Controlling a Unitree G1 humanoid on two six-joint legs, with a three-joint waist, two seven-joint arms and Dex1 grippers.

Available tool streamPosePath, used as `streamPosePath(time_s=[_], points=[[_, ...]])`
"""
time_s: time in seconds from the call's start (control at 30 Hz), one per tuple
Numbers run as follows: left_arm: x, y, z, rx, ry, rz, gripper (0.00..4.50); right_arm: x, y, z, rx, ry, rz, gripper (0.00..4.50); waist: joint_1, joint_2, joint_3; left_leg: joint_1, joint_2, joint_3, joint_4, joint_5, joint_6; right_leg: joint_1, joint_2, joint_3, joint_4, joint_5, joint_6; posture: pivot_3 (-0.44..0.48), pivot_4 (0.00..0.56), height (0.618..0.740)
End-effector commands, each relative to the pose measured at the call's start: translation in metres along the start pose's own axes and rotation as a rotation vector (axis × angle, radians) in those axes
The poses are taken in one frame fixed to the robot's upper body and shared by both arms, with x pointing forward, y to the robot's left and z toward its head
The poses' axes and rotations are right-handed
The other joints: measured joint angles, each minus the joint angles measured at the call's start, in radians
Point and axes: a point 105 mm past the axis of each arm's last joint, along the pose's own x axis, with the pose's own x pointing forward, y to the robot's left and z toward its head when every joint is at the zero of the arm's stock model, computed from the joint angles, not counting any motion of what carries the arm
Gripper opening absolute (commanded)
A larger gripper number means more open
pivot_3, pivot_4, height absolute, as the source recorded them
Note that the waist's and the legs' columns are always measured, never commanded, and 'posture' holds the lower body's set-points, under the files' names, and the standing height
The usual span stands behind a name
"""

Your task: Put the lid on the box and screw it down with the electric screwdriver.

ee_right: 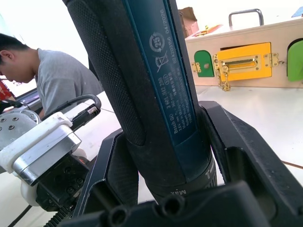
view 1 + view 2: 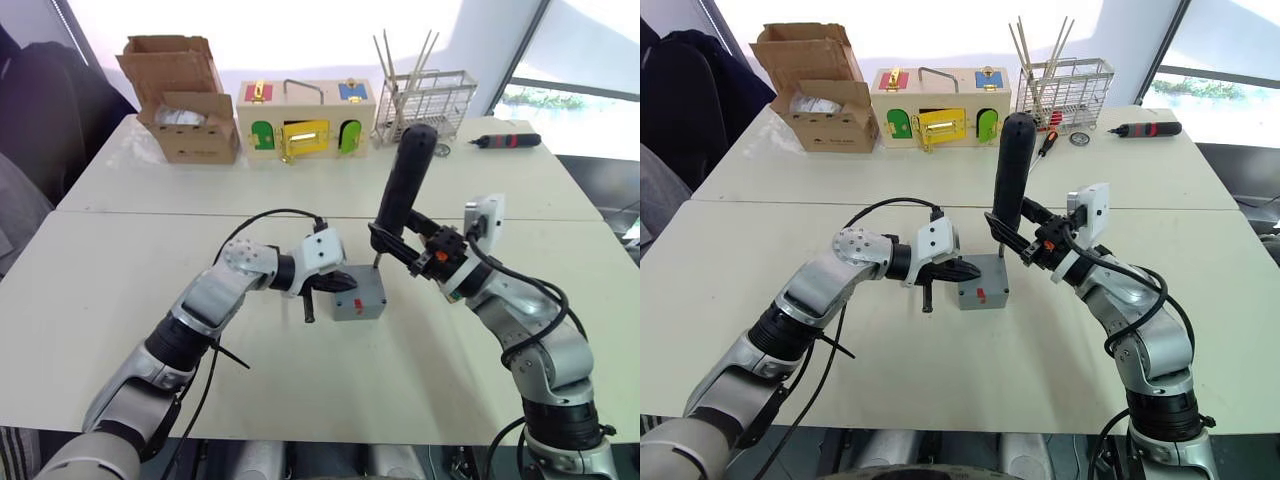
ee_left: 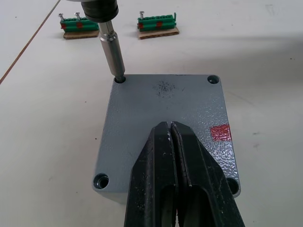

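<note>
Here the flat square grey plastic lid (image 3: pixel 163 123) already sits on the small grey plastic box (image 2: pixel 358 297), which stands on the white worktop (image 2: pixel 120 290) near the middle of its front half, well away from every edge. The left tool (image 3: pixel 177 156) has its two black fingers pressed together with nothing between them, and their joined tips bear down on the lid's top face close to the red mark (image 3: pixel 220 132); this is most likely a hold-down, keeping lid and box from turning or sliding while a screw is driven. The right tool (image 1: pixel 165 156) is clamped around the lower body of the thick black cylindrical electric screwdriver (image 2: pixel 403 190), which stands nearly upright with its upper end leaning slightly toward the far edge, so that the short metal bit (image 3: pixel 112 54) points down. The bit's tip sits in one corner screw hole of the lid, the corner farthest from the left fingers, so lid and box lie directly beneath the driver, touching it at that corner. The other three corner holes show as dark recesses; they hold no screws. Two green screw holders (image 3: pixel 158 23) lie on the worktop just to the right of the box. Along the far edge stand an open cardboard carton (image 2: pixel 180 100), a wooden box with coloured doors (image 2: pixel 305 118) and a wire basket (image 2: pixel 425 105).
</note>
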Motion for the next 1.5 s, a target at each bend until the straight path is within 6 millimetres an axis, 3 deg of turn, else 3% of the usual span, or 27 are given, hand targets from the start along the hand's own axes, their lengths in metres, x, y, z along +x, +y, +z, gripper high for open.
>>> streamPosePath(time_s=[0.03,0.17,1.5], points=[[0.003,-0.008,-0.034,-0.067,0.116,-0.022,0.00,0.001,0.007,-0.036,0.107,0.126,0.019,1.91,0.000,0.000,0.000,0.004,0.000,0.000,-0.004,0.001,-0.001,0.004,0.000,0.000,-0.004,0.000,0.000,0.000,0.150,0.735],[0.002,-0.008,-0.034,-0.070,0.117,-0.023,0.00,0.002,0.007,-0.039,0.114,0.136,0.011,1.91,0.000,0.000,0.000,0.013,0.000,0.000,-0.008,0.000,-0.001,0.012,-0.001,0.000,-0.007,0.000,0.000,0.000,0.150,0.735],[0.004,-0.009,-0.038,-0.077,0.117,-0.008,0.00,-0.003,0.010,-0.070,0.148,0.201,-0.016,1.91,-0.001,-0.004,-0.018,0.015,0.002,-0.001,-0.021,-0.001,-0.004,0.011,-0.007,0.001,-0.022,-0.004,-0.010,0.000,0.150,0.735]])
